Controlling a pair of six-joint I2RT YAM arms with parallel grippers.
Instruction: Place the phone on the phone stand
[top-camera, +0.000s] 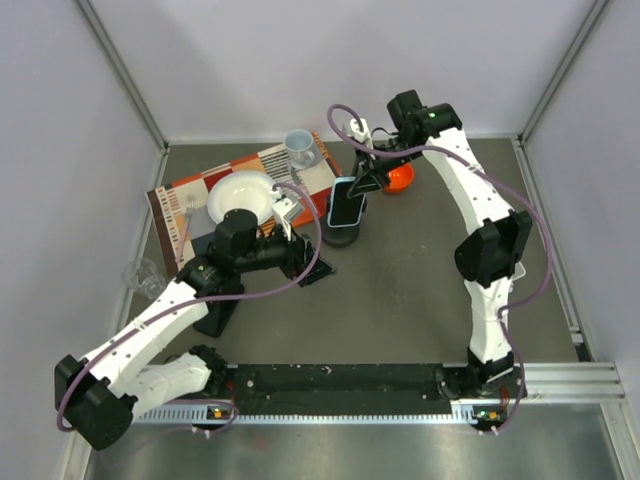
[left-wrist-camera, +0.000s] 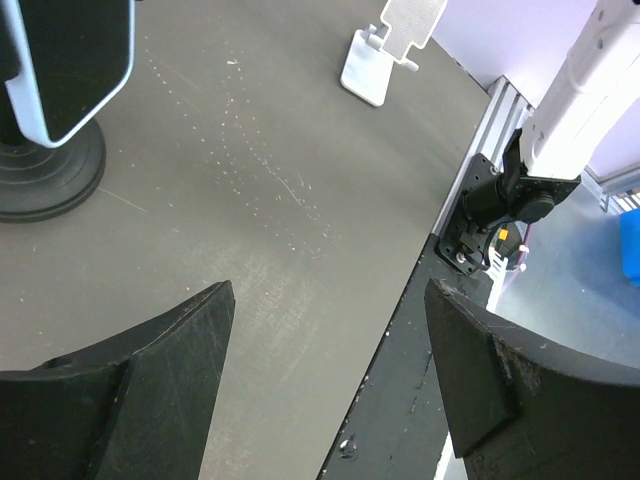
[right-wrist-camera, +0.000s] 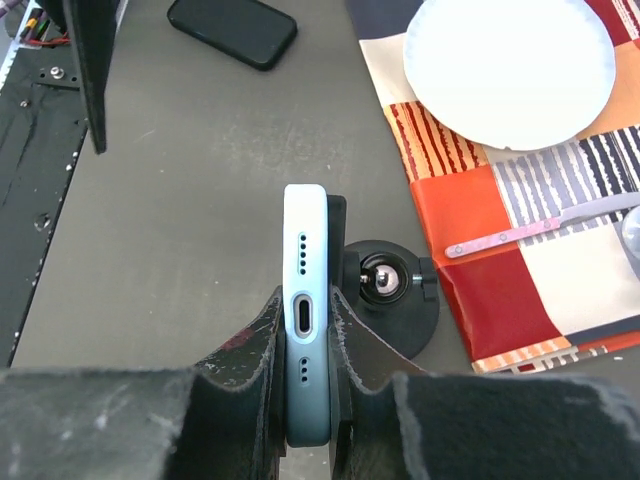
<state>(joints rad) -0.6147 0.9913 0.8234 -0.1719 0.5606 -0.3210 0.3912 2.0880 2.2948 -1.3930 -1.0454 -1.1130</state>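
A light blue phone (top-camera: 346, 207) stands upright, its back against the plate of a black round-based phone stand (top-camera: 342, 237) at mid table. My right gripper (right-wrist-camera: 308, 350) is shut on the phone's (right-wrist-camera: 306, 300) bottom edge, one finger on each face; the stand's ball joint and base (right-wrist-camera: 392, 300) show just behind it. My left gripper (left-wrist-camera: 330, 380) is open and empty, well above the bare table to the near left of the stand (left-wrist-camera: 50, 170), and shows in the top view (top-camera: 305, 260). The phone shows at the left wrist view's upper left corner (left-wrist-camera: 75, 60).
A black phone (right-wrist-camera: 232, 30) lies flat near my left gripper. A small white stand (top-camera: 357, 130) is at the right. A striped placemat (top-camera: 190, 190) holds a white plate (top-camera: 242, 197) and a cup (top-camera: 299, 148). An orange bowl (top-camera: 401, 178) lies behind my right gripper. A glass (top-camera: 143, 275) stands at the left.
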